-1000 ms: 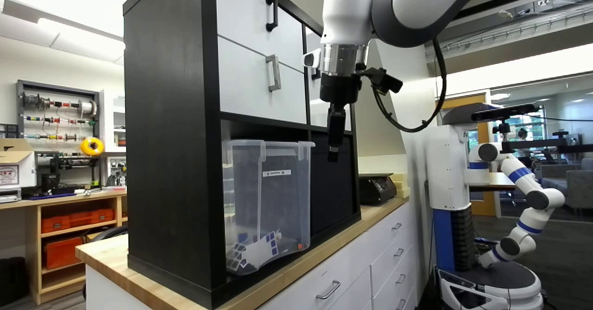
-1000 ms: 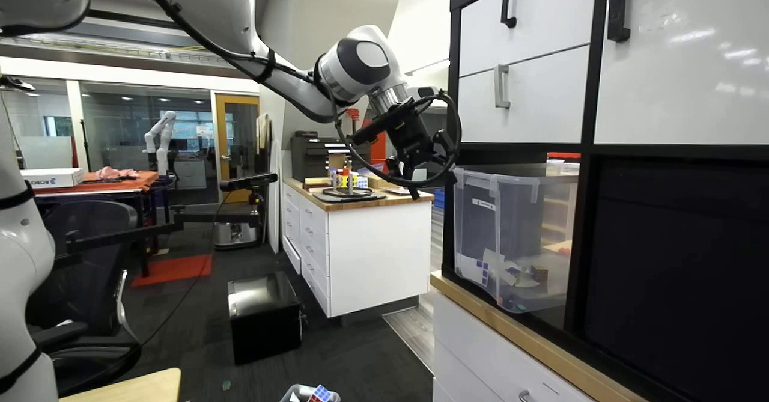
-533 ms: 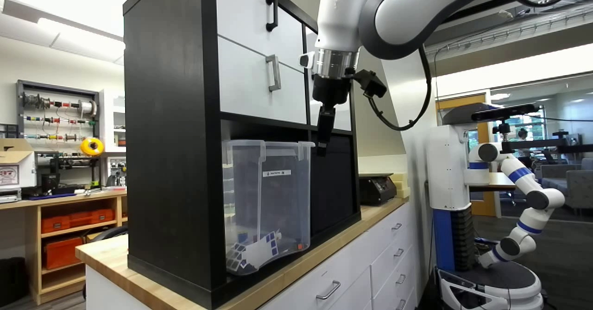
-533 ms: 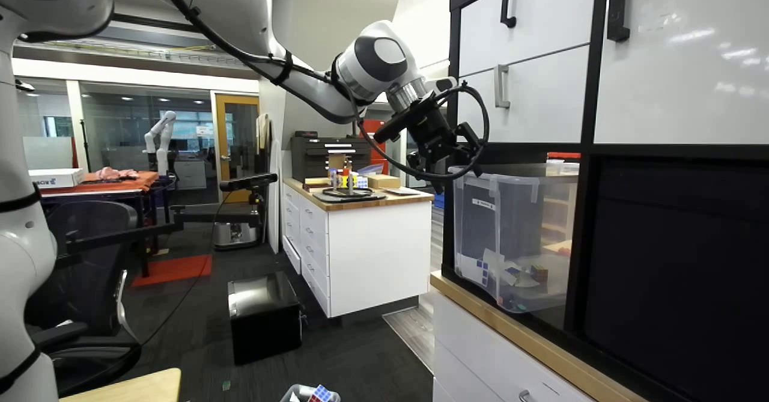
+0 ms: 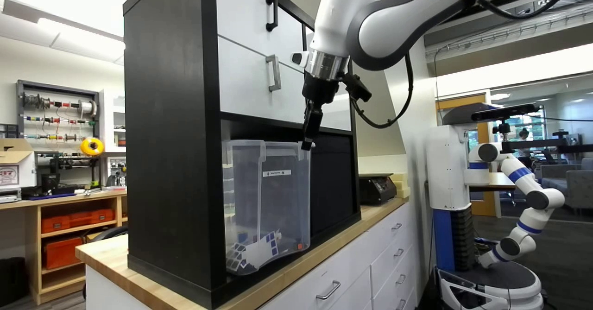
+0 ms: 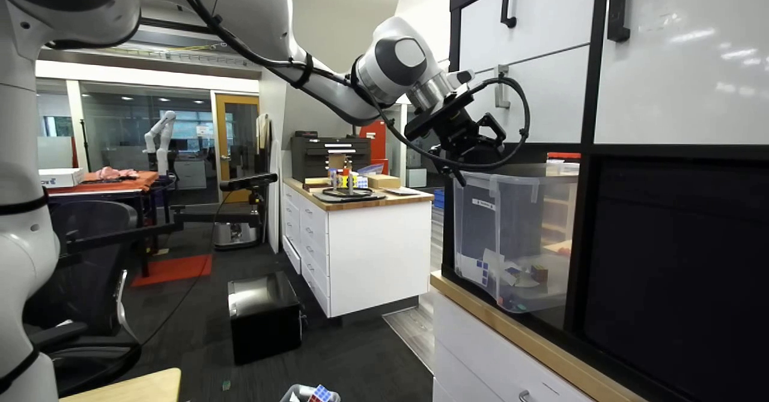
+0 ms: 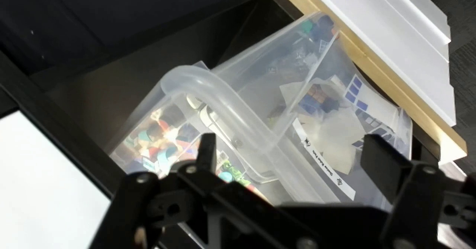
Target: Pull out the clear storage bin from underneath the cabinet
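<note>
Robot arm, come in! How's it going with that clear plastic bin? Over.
Jaws open, close to the clear storage bin, nothing gripped. Bin inside the black cabinet, not yet pulled out. Shelf edge above it might crowd the jaws.

At the bottom of the wrist view your gripper (image 7: 290,148) is spread wide, and the rim of the bin (image 7: 249,126) shows in the gap. A white door (image 7: 41,189) blocks you at lower left, the wooden counter (image 7: 366,57) at upper right. Mid-frame in an exterior view, only a thin slot separates the bin from the black shelf (image 5: 259,120) above, with the cabinet (image 5: 211,138) closing it off at left. In front of it, below your arm (image 5: 384,32), you have free room
</note>
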